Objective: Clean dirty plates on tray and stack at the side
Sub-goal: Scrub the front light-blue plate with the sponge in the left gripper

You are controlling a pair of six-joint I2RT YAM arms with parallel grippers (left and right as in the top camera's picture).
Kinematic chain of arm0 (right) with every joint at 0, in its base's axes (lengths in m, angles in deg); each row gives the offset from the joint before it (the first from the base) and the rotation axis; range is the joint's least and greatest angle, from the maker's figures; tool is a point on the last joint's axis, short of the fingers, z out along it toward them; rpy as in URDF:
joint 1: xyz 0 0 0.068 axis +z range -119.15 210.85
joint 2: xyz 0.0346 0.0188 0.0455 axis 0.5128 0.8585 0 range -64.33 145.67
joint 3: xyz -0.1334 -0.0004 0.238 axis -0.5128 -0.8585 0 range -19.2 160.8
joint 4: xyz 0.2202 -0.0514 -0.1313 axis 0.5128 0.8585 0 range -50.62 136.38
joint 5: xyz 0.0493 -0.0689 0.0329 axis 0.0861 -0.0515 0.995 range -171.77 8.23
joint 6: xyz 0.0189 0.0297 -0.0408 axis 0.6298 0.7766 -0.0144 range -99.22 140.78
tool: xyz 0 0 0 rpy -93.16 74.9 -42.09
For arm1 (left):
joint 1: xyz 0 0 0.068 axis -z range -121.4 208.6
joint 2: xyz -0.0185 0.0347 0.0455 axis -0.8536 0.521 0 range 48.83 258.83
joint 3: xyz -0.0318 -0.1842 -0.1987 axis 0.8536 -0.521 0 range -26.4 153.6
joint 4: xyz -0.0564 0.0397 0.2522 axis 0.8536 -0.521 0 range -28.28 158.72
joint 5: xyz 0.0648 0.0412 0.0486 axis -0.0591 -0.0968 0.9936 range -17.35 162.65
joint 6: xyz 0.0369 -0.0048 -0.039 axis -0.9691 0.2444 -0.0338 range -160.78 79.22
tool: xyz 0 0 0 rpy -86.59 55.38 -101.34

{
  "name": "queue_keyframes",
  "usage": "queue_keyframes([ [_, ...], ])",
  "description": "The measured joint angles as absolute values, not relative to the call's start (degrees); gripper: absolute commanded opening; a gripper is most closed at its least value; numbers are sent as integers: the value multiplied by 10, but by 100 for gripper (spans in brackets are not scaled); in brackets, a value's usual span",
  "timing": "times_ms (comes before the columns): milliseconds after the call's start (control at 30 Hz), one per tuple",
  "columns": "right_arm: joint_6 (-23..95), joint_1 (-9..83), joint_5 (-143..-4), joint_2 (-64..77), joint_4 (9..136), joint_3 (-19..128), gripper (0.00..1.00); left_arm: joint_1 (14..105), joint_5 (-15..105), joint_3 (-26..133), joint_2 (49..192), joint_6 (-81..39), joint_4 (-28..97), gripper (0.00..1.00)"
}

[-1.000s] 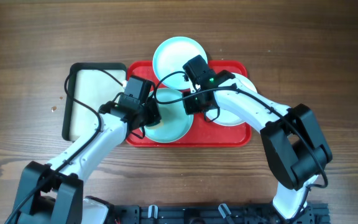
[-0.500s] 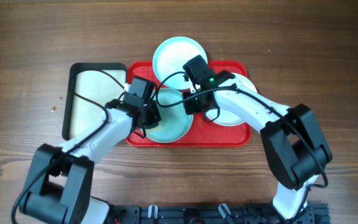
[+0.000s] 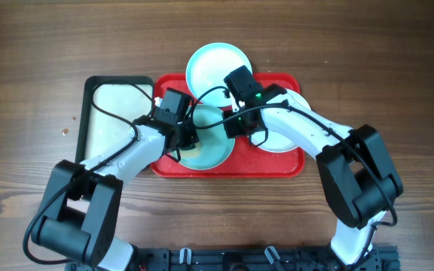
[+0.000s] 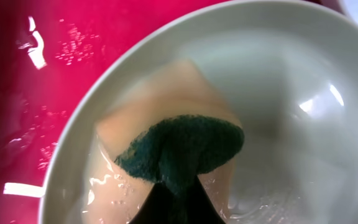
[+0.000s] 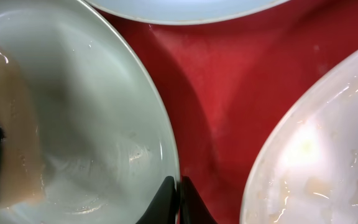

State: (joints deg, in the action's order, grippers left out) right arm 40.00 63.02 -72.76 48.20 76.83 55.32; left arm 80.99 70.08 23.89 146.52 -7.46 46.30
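On the red tray [image 3: 277,162] lies a pale aqua plate [image 3: 214,152], wet inside. My left gripper [image 3: 187,138] is shut on a sponge [image 4: 185,146], green side up and beige below, pressed onto that plate's [image 4: 291,93] left part. My right gripper [image 3: 230,126] is shut on the same plate's right rim; in the right wrist view its fingertips [image 5: 178,199] pinch the rim [image 5: 166,143]. A second aqua plate [image 3: 214,65] overlaps the tray's far edge. A white plate [image 3: 276,142] with orange smears [image 5: 319,183] lies on the tray's right part.
A smaller black-rimmed tray [image 3: 82,128] with a cream inside stands directly left of the red tray. Bare wooden table [image 3: 383,60] surrounds both trays. Both arms reach over the red tray.
My left gripper has moved down a little with the sponge, onto the aqua plate. The right gripper has stayed on the rim.
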Motion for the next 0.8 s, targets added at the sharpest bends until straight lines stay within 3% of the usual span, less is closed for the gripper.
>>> queue_keyframes([
  [533, 400, 630, -713, 482, 768, 553, 4, 809, 496, 236, 1494, -75, 560, 4],
  [800, 400, 633, -691, 482, 765, 553, 4, 806, 499, 251, 1451, -90, 503, 4],
])
